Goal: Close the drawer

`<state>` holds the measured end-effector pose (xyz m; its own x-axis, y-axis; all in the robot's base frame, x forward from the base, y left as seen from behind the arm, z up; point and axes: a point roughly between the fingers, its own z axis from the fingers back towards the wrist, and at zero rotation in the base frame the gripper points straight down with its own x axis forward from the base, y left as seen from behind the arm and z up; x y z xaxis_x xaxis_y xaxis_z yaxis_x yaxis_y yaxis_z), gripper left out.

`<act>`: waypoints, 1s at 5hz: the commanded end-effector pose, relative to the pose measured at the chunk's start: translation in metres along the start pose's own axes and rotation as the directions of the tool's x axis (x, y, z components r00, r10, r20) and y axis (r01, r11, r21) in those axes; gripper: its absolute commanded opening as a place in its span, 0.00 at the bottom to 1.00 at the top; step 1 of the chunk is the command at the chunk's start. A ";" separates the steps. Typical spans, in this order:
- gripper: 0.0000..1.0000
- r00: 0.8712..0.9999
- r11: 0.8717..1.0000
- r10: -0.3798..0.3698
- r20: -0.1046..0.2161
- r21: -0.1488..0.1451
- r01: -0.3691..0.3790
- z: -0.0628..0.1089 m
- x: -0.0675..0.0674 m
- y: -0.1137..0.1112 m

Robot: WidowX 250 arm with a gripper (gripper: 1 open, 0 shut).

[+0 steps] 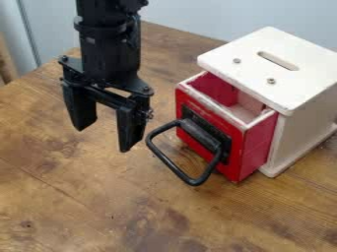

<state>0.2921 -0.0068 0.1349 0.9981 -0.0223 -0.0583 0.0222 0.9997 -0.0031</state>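
While my jaws stand apart with a gap between the fingertips, I hang fingers-down with my black gripper (105,118) over the wooden table (79,207), at the handle side of the cream-white box (290,74); nothing shows between my fingers. The drawer (227,128) sits in that box, pulled partly out; its red front stands forward of the box, and the gap above it shows a pinkish-red inside with pale rims. Its black panel (206,136) is set in the red front; the large black rounded loop handle (184,179) juts from the panel, away from the box and toward my side. One of my fingers is near the handle's upper end; whether the two touch, I cannot tell. On top of the box there is a slot (278,60), with two small round screw-like spots on its drawer-front side; behind the box and me, a pale wall (198,14) rises past the table's far edge.
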 end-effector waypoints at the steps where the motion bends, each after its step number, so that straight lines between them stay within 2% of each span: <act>1: 1.00 0.987 1.000 -0.009 0.157 0.007 0.008 -0.004 -0.004 0.004; 2: 1.00 0.969 0.999 -0.046 0.242 0.013 0.044 -0.012 -0.002 -0.007; 3: 1.00 0.973 0.997 -0.082 0.217 0.010 0.082 -0.010 0.001 -0.012; 4: 1.00 0.971 0.994 -0.113 0.209 0.010 0.113 -0.008 0.000 -0.012; 5: 1.00 0.965 0.987 -0.159 0.210 0.014 0.160 -0.019 0.004 -0.019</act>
<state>0.2896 -0.0233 0.1043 0.9780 -0.1758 0.1121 0.1766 0.9843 0.0022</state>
